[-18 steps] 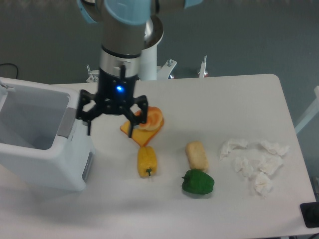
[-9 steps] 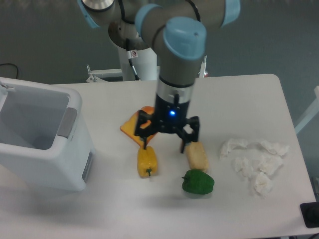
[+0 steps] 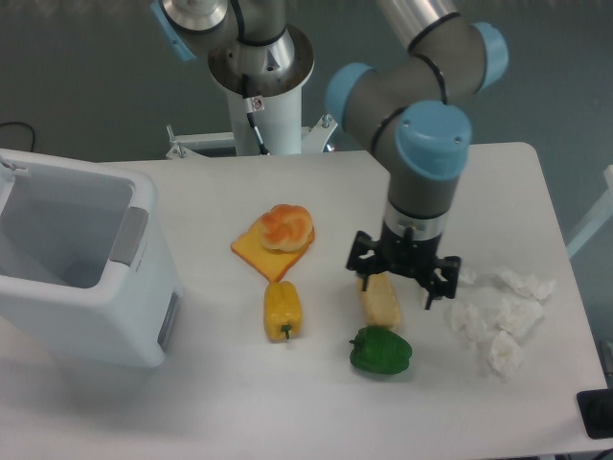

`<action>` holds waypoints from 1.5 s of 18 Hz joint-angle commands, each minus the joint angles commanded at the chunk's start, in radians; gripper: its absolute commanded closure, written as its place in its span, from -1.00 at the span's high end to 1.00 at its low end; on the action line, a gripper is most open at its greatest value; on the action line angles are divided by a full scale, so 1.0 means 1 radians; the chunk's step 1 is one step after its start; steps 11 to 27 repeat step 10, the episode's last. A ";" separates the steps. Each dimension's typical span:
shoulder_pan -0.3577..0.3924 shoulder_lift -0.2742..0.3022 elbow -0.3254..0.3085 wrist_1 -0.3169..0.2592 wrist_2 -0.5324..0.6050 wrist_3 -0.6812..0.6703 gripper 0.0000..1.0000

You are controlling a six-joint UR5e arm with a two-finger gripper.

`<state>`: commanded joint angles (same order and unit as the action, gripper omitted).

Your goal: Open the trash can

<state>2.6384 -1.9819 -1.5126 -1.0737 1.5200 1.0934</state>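
The trash can [image 3: 86, 316] is a large white boxy bin at the left edge of the table. Its top stands open and I see into its pale hollow inside [image 3: 62, 230]. A grey strip [image 3: 130, 235] runs along its right rim and a grey panel [image 3: 169, 321] shows on its right side. My gripper [image 3: 395, 287] hangs far to the right of the bin, open, its black fingers spread well above a pale yellow bread-like piece [image 3: 380, 300]. Nothing is held between the fingers.
An orange slice with a bun-like piece [image 3: 276, 240] lies mid-table. A yellow pepper [image 3: 282, 310] and a green pepper [image 3: 380, 352] sit nearer the front. Crumpled white tissues [image 3: 498, 311] lie at the right. The arm's base [image 3: 259, 86] stands behind the table.
The gripper has travelled from beside the bin's right rim rightward across the table to above the bread-like piece. It stayed open. The bin and food have not moved.
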 joint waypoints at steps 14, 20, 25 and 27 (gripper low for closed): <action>0.009 -0.026 0.012 -0.005 0.048 0.091 1.00; 0.009 -0.026 0.012 -0.005 0.048 0.091 1.00; 0.009 -0.026 0.012 -0.005 0.048 0.091 1.00; 0.009 -0.026 0.012 -0.005 0.048 0.091 1.00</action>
